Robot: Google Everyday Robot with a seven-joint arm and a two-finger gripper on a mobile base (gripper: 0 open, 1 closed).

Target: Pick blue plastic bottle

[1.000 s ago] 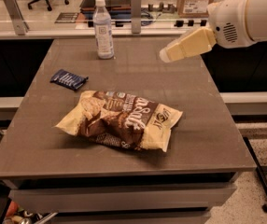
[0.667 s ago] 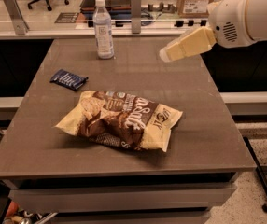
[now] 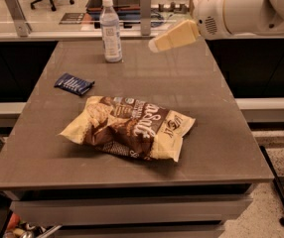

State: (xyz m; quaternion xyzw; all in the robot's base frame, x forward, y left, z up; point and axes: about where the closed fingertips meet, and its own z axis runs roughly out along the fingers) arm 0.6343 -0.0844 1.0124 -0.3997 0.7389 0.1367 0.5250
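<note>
The gripper [image 3: 174,35] has moved sideways toward the blue plastic bottle [image 3: 111,33] since the earlier frames, closing part of the gap. The bottle, the chip bag [image 3: 127,128] and the dark-blue snack wrapper [image 3: 74,84] lie where they did. Taking the chip bag at the middle of the bench [image 3: 221,133] as the landmark, the bottle stands upright beyond it and a little to its left in the camera view, near the far edge of the bench, with its white cap on top. The gripper hangs beyond the bag and a little to its right, above the surface and touching nothing, at the end of the white arm [image 3: 241,9] that reaches in from the right. It shows only as a single pale wedge, so whether the jaws are open or closed I cannot tell. The wrapper lies flat just beyond the bag's left end, nearer than the bottle and clear of the line between gripper and bottle. The coming move turns on this: the bottle lies to the left of the gripper, at about the height of the bottle's upper half, and its long axis is vertical. A sideways approach, with the jaws closing across the body from either side, looks the natural one.
</note>
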